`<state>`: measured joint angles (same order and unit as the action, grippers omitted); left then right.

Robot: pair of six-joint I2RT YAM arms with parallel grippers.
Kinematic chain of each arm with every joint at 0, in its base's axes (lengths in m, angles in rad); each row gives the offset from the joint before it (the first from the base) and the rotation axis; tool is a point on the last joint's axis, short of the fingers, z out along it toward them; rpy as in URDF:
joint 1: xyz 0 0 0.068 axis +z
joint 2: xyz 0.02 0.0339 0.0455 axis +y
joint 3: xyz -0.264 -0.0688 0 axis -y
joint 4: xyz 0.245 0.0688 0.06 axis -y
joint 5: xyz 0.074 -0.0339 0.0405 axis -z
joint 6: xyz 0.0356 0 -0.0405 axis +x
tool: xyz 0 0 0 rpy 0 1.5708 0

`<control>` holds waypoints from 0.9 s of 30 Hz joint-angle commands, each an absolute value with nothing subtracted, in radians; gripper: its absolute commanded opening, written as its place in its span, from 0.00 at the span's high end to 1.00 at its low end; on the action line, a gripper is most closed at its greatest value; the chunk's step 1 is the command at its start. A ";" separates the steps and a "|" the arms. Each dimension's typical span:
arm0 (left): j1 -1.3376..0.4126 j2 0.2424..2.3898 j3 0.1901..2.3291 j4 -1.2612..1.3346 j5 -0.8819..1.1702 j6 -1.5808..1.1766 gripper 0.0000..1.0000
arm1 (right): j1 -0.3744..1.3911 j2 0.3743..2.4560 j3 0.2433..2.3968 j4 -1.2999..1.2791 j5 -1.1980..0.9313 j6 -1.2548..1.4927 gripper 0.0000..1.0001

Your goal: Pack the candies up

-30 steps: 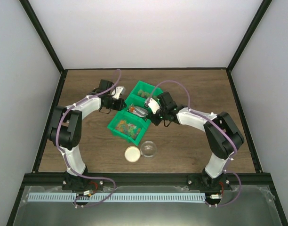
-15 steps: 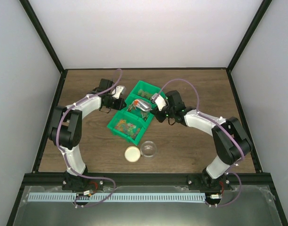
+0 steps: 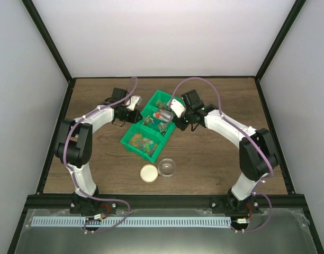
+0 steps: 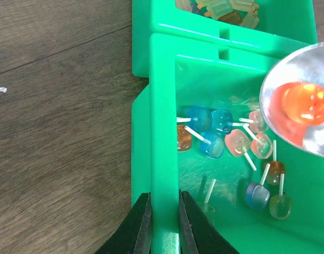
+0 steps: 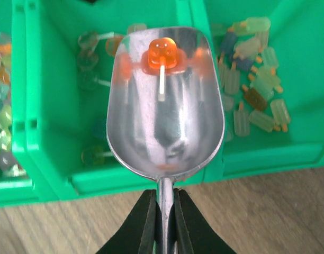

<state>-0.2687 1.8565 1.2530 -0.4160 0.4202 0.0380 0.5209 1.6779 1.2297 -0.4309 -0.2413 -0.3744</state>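
Observation:
A row of three joined green bins [image 3: 158, 96] holds the candies. The middle bin holds lollipop-shaped candies [image 4: 220, 137], the far one pale ice-pop-shaped candies [image 5: 252, 100], and the near one mixed small candies [image 3: 142, 143]. My left gripper [image 4: 164, 194] is shut on the middle bin's side wall [image 4: 164, 106]. My right gripper [image 5: 164, 193] is shut on the handle of a metal scoop [image 5: 164, 121], held level above the middle bin. One orange candy [image 5: 162, 54] lies in the scoop bowl; it also shows in the left wrist view [image 4: 304, 103].
A clear round jar [image 3: 168, 168] stands open on the wooden table in front of the bins, with a tan round lid [image 3: 149, 172] lying just left of it. Black frame rails border the table.
My right gripper has lifted the scoop out of the middle bin and moved it toward the back, with one orange candy in the bowl. The left gripper has stayed on the bin wall.

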 commanded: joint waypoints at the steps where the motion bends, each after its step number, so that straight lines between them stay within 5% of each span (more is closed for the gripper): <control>1: -0.265 1.853 1.290 -0.393 0.429 0.042 0.96 | 0.540 1.689 1.310 -0.663 -0.179 -0.453 0.99; 14: -0.267 1.864 1.274 -0.374 0.442 0.023 0.96 | 0.596 1.967 1.747 -1.014 -0.119 -0.314 0.99; 27: -0.265 1.862 1.262 -0.356 0.448 0.012 0.96 | 0.629 1.945 1.801 -1.198 -0.042 -0.323 0.99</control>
<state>-0.2687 1.8603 1.2545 -0.4057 0.4271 0.0261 0.6037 1.9800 1.7428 -1.1038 -0.0963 -0.3172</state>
